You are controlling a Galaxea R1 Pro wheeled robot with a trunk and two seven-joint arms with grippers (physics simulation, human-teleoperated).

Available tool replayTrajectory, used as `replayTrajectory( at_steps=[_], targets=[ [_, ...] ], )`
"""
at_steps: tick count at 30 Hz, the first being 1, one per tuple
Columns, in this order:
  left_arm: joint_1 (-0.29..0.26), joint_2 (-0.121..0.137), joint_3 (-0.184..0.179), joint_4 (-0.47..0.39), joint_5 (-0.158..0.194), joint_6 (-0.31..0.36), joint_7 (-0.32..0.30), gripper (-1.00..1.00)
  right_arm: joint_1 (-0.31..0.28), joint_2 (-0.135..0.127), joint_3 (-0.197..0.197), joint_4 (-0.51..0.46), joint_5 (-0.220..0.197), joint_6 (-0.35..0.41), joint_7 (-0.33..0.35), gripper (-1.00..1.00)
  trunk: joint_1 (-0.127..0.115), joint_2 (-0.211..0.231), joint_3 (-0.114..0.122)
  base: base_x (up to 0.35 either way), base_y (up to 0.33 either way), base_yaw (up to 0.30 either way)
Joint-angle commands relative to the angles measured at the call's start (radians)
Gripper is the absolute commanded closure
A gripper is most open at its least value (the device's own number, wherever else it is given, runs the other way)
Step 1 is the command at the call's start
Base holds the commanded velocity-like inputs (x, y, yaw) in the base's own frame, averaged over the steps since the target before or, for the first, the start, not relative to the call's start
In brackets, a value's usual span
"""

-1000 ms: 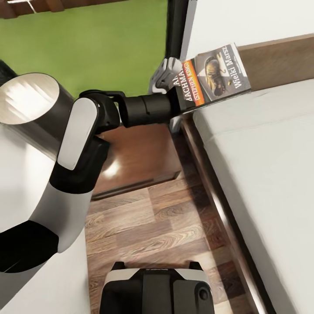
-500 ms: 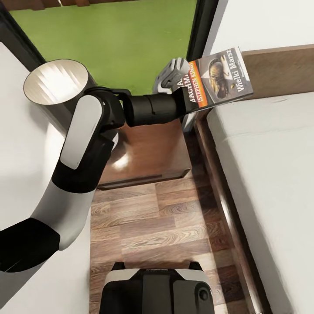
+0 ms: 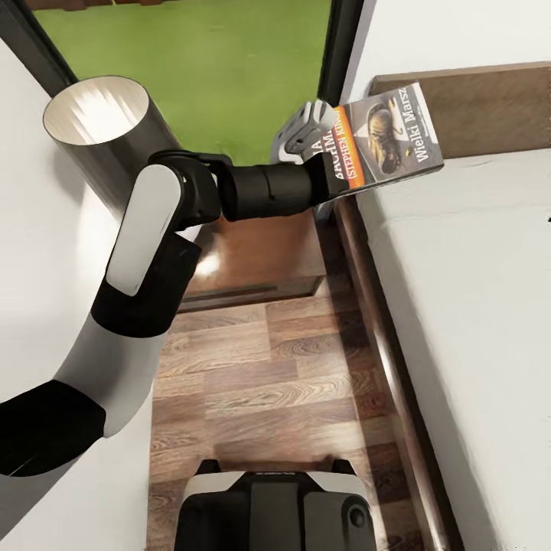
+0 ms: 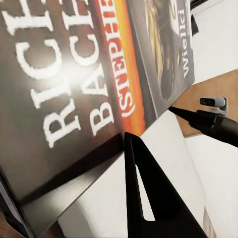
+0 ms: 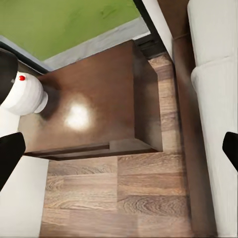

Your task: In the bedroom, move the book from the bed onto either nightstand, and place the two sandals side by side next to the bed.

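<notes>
Head view: left gripper [image 3: 315,145] is clamped on the book [image 3: 386,138], held in the air above the gap between nightstand [image 3: 256,256] and bed [image 3: 467,291], just in front of the headboard [image 3: 482,115]. Book's long axis runs out from the gripper toward the headboard, cover up, slightly tilted; dark cover, orange strip, white lettering. A strip of bare wood floor [image 3: 268,383] lies between nightstand and bed frame.

Left wrist view: book [image 4: 84,89] sits close against the lens, one dark finger [image 4: 148,198] beneath its edge, pale mattress [image 4: 168,148] below.

Right wrist view: nightstand [image 5: 94,106] top is bare and glossy, a white round object [image 5: 25,94] at one corner; bed [image 5: 213,99] edge just beside it. Right gripper's opening: wide, empty.
</notes>
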Motion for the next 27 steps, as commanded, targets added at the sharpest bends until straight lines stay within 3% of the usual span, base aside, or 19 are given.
replayTrajectory(
  at_steps=[1, 11, 27],
  targets=[
    [-0.001, -0.001, 0.0, -0.001, 0.012, 0.0, 0.01, 1.0, 0.001, 0.0, -0.001, -0.001, 0.003, 0.003, 0.006, -1.0, 0.0, -0.001, -0.001, -0.28, -0.178, 0.01],
    [-0.002, -0.002, -0.006, -0.001, 0.012, -0.001, 0.012, 1.0, 0.009, 0.003, -0.001, -0.006, 0.002, 0.003, 0.006, -1.0, 0.0, -0.001, -0.001, -0.272, -0.188, 0.07],
    [0.011, -0.008, -0.011, -0.001, 0.012, -0.001, 0.015, 1.0, 0.01, 0.013, 0.0, -0.006, 0.004, 0.003, 0.006, -1.0, 0.0, -0.001, -0.001, -0.112, -0.088, 0.238]
  ],
)
